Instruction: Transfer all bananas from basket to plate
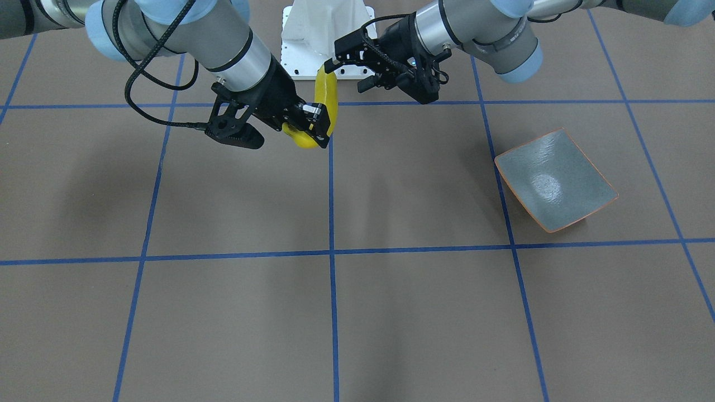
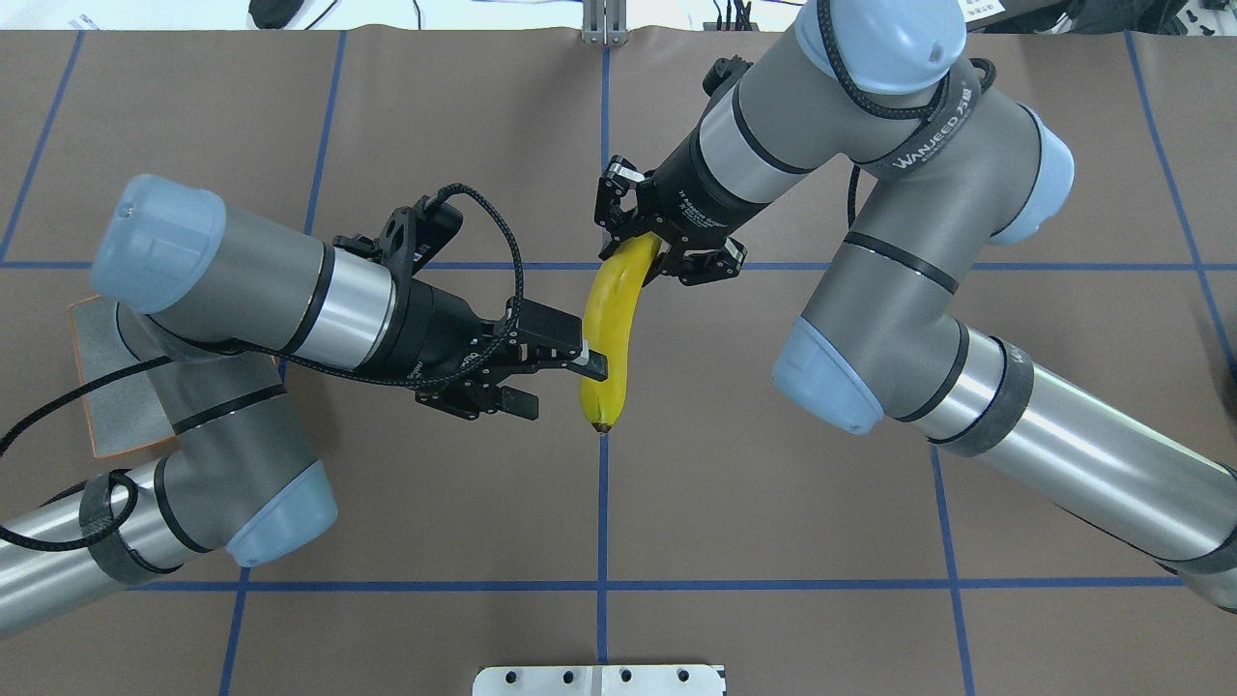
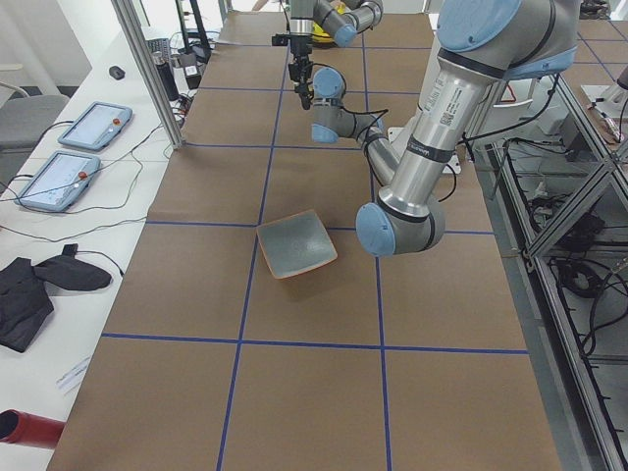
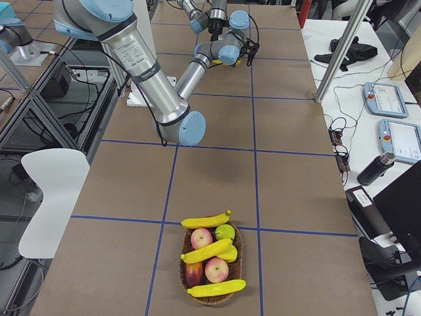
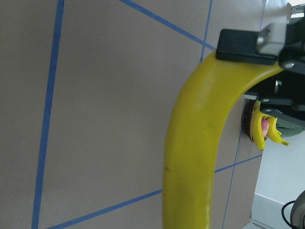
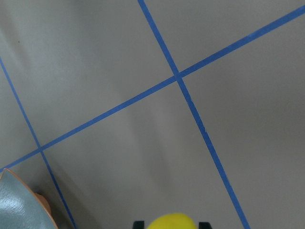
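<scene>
One yellow banana (image 2: 611, 319) hangs in mid-air over the table's centre line. My right gripper (image 2: 638, 256) is shut on its far end, and its pads flank the banana (image 6: 174, 222) in the right wrist view. My left gripper (image 2: 560, 385) is open at the banana's near end, with one fingertip (image 2: 597, 365) against it. The grey-blue plate (image 1: 556, 178) with an orange rim lies empty on my left side. Far off on my right, the wicker basket (image 4: 189, 284) holds three bananas (image 4: 207, 250).
Red apples (image 4: 216, 270) and a green fruit (image 4: 225, 231) share the basket. The white robot base (image 1: 327, 33) sits just behind the held banana. Blue tape lines grid the brown table. Tablets and cables lie on side tables beyond the table's edges.
</scene>
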